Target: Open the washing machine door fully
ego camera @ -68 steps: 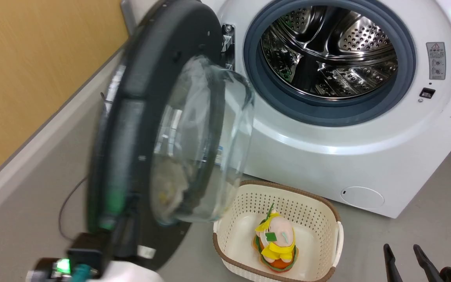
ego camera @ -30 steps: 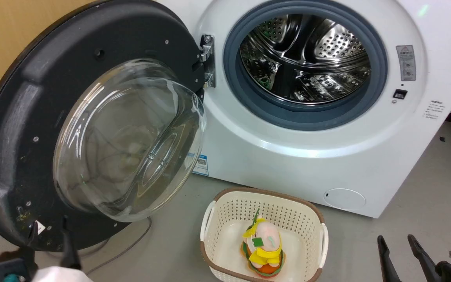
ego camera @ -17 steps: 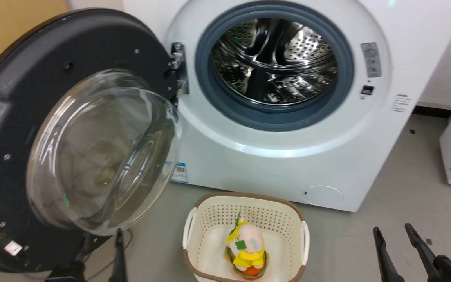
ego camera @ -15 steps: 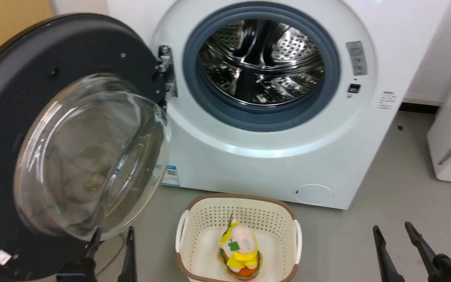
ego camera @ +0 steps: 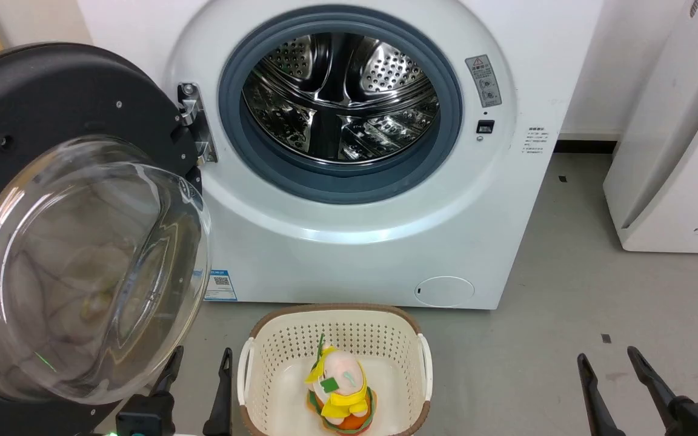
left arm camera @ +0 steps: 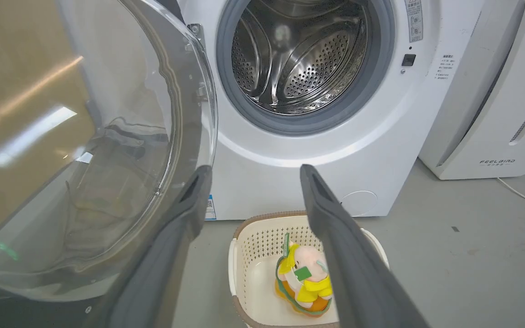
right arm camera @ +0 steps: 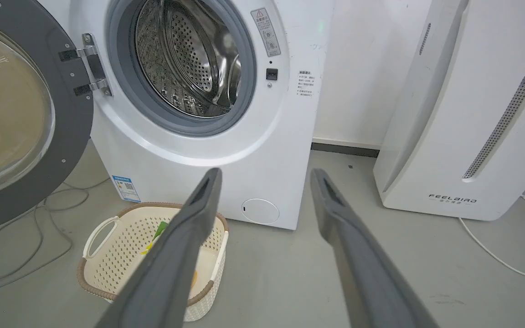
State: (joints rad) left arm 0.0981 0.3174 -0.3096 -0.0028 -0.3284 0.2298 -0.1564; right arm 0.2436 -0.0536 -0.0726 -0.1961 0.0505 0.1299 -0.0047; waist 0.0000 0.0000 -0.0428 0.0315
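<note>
The washing machine door [ego camera: 76, 230] hangs on its hinge [ego camera: 194, 127] at the left side of the washing machine [ego camera: 355, 242]. It is swung wide, so that its matte black back and bulging glass bowl face outward into the room. From the right wrist view the door [right arm camera: 12, 118] looks close to level with the machine's white front, so I judge it fully open or nearly so.

The left claw [ego camera: 197, 387] is low by the near edge of the floor, with its two dark fingers spread and nothing between them. The door lies to its left and slightly ahead. In the left wrist view the glass bowl [left arm camera: 84, 136] sits just beside the left finger of that claw [left arm camera: 255, 171], though I cannot tell whether they touch. The right claw [ego camera: 618, 387] is also spread and empty, well apart from the door toward the floor's right side, near a white appliance [ego camera: 676, 181]. The left arm is therefore clearly the nearer one.

If any swing is left, the push should go on the door's free rim, leftward and back toward the wall, turning it about the upright hinge line.

The grey gasket and steel drum stand exposed. A cream basket [ego camera: 252, 357] holding a plush toy [ego camera: 338, 387] sits on the floor in front of the machine, between the two claws.
</note>
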